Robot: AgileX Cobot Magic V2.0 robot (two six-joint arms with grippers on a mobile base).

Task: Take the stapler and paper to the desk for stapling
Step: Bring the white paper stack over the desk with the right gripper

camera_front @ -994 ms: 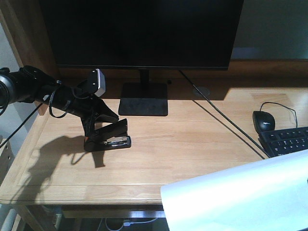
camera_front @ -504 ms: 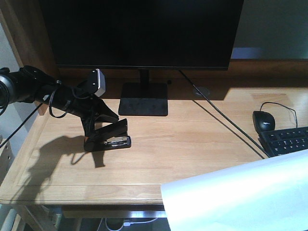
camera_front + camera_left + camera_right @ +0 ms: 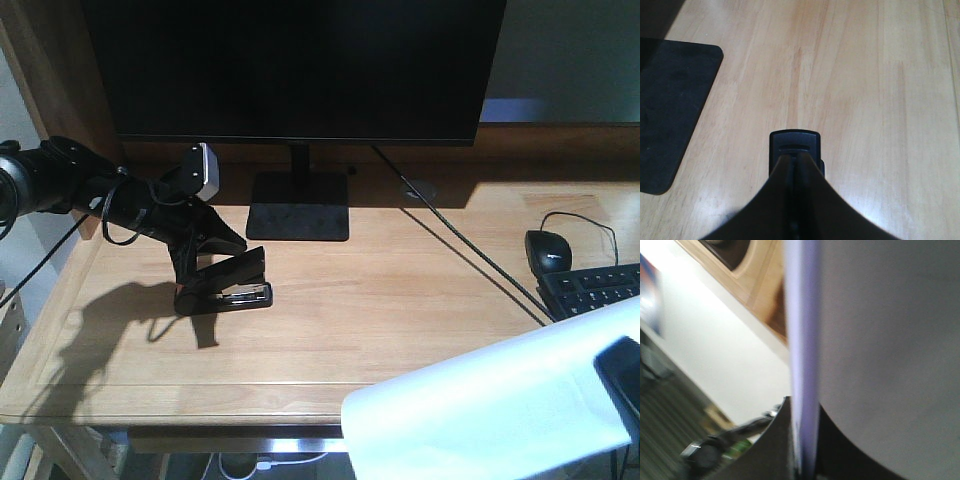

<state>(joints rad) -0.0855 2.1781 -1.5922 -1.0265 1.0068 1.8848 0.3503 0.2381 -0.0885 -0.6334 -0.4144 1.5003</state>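
Observation:
The black stapler [image 3: 238,283] sits on the light wooden desk [image 3: 400,290] left of centre, its top arm tilted up. My left gripper [image 3: 205,283] is shut on it from the left. In the left wrist view the stapler's [image 3: 795,144] end shows just past the left gripper [image 3: 795,161], whose jaws are pressed close together. The white paper [image 3: 480,410] hangs over the desk's front right edge, with my right gripper [image 3: 622,385] shut on its right part. The right wrist view shows the paper [image 3: 802,340] edge-on between the jaws of the right gripper [image 3: 802,415].
A large dark monitor [image 3: 300,70] stands at the back on a black base [image 3: 298,205], which also shows in the left wrist view as a dark plate [image 3: 670,110]. A black mouse [image 3: 548,250] and keyboard [image 3: 600,290] lie at the right. A cable [image 3: 470,255] runs diagonally across the desk.
The paper has shifted slightly down and right, and the right gripper has come into view at the lower right corner. The left arm and stapler have not moved.

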